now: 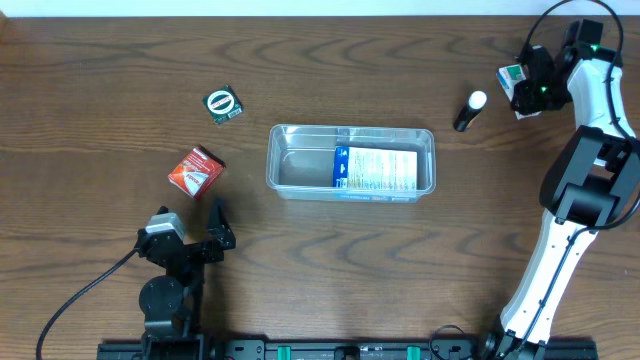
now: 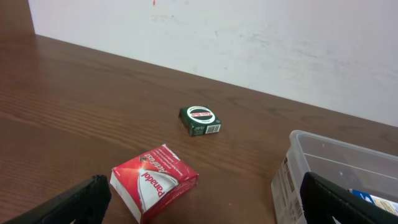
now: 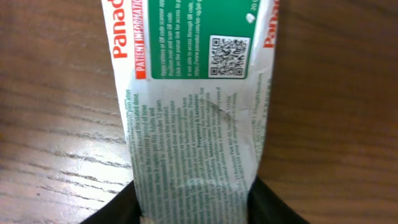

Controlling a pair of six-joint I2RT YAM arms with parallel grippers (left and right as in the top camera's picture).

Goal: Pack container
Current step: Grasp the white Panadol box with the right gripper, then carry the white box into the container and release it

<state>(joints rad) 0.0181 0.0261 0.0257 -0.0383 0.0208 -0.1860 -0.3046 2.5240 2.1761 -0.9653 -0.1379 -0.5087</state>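
The clear plastic container stands mid-table with a blue and white box lying in its right half; its corner also shows in the left wrist view. My left gripper is open and empty, raised over the table just in front of a red Panadol box. My right gripper is at the far right back, its fingers closed on both sides of a green and white Panadol box.
A small dark green box lies at the back left. A black tube with a white cap stands between the container and my right gripper. A white wall runs along the table's far edge.
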